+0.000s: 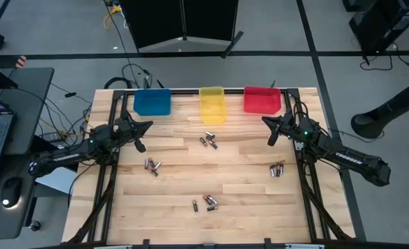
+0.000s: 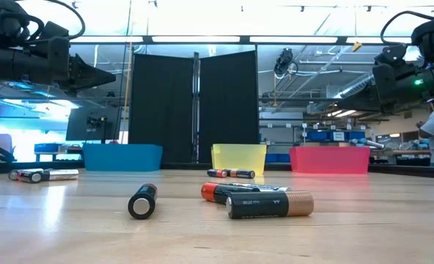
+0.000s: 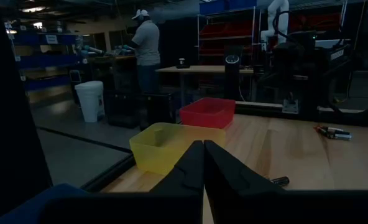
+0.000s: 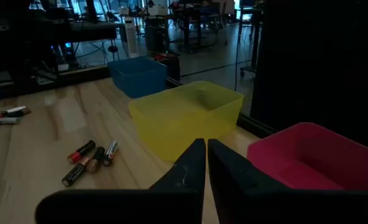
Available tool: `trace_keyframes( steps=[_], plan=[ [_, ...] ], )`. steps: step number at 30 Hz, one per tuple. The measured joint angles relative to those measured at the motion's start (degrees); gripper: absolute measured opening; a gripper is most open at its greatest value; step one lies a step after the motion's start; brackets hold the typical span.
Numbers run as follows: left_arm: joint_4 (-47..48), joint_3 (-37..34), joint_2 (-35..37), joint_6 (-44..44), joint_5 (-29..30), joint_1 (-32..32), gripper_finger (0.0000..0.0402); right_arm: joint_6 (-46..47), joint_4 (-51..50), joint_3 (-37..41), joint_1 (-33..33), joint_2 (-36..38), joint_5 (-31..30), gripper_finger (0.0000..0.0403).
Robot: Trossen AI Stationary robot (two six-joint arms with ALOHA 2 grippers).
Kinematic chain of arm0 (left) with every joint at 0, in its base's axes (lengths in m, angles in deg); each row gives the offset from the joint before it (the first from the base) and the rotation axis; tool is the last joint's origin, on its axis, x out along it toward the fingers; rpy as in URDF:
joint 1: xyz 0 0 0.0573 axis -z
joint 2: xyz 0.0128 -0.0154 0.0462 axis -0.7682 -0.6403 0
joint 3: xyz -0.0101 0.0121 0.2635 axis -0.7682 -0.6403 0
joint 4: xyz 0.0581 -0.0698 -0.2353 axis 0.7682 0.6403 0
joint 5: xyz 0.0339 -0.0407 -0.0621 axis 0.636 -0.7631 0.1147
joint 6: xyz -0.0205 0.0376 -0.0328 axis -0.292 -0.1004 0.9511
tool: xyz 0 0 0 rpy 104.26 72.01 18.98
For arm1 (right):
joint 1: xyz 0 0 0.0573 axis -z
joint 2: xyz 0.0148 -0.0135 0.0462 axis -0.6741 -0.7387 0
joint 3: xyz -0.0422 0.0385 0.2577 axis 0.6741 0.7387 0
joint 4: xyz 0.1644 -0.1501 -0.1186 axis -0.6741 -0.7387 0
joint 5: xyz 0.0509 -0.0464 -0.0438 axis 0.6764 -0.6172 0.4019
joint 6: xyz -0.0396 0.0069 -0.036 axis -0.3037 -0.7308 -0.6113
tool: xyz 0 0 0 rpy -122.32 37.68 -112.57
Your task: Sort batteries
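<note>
Both claws closed and empty above the wooden surface (image 1: 246, 166).
The left claw (image 1: 148, 126) hangs beside the blue bin (image 1: 153, 102), the right claw (image 1: 265, 121) just below the red bin (image 1: 262, 99). The batteries (image 1: 208, 141) lie in small groups, one near the yellow bin (image 1: 213, 104), the others further from it.

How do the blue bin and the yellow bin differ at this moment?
The blue bin is wider and lower; the yellow bin is narrower and taller. The blue bin sits on the left arm's side, the yellow bin mid-table between blue and red. Both stand along the table's far edge, with no batteries visible inside.
</note>
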Motion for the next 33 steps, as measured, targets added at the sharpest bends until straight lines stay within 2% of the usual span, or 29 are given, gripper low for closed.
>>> trace_keyframes(
  steps=[8,13,17,23,26,28,31,33],
  plan=[
    [0.0,0.0,0.0,0.0,0.0,0.0,0.0015,-1.4,1.9,0.0,0.1,0.0,-0.3,0.0030],
    [0.0,0.0,0.0,0.0,0.0,0.0,0.0015,-1.1,7.2,0.0,0.1,0.0,-0.4,0.0030],
    [0.0,0.0,0.0,0.0,0.0,0.0,0.0015,3.2,11.3,0.0,0.0,0.0,0.2,0.0030],
    [0.0,0.0,0.0,0.0,0.0,0.0,0.0015,4.6,17.5,0.0,0.0,0.0,0.4,0.0030],
    [0.0,0.0,0.0,0.0,0.0,0.0,0.0015,8.9,19.5,0.0,0.0,0.0,0.5,0.0030],
    [0.0,0.0,0.0,0.0,0.0,0.0,0.0015,10.7,19.4,0.0,0.0,0.0,3.2,0.0030],
    [0.0,0.0,0.0,0.0,0.0,0.0,0.0015,9.6,19.3,0.0,-0.1,-0.7,9.8,0.0016],
    [0.0,0.0,0.0,0.0,0.0,0.0,0.0015,8.6,18.8,0.0,-0.7,-1.9,12.1,0.0009]
  ],
)
